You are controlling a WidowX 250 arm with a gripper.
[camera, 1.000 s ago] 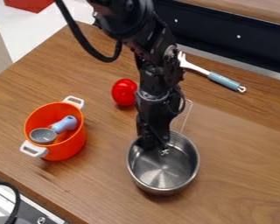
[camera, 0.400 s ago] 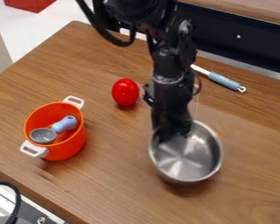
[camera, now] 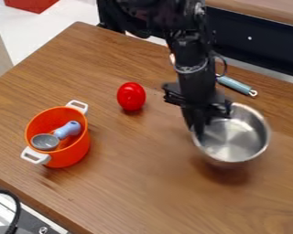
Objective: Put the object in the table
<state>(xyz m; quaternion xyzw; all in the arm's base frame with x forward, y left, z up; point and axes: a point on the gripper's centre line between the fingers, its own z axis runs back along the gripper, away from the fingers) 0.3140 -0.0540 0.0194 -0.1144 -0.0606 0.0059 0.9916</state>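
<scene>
The gripper (camera: 202,130) hangs right of the table's middle, shut on the left rim of a shiny metal pan (camera: 236,139). The pan is held a little above the wooden table (camera: 143,183), with a shadow under it. The arm hides part of the pan's back side, and its handle is hidden behind the arm.
A red egg-shaped object (camera: 131,96) lies left of the gripper. An orange pot (camera: 71,154) with white handles stands at the left, holding a grey scoop with a blue handle (camera: 67,130). Behind the pan lies a blue-handled utensil (camera: 235,85) by the back edge.
The gripper and the pan have moved together to the right and somewhat toward the back. The pan's shadow now stands apart from it. The orange pot and red object have stayed in place.
</scene>
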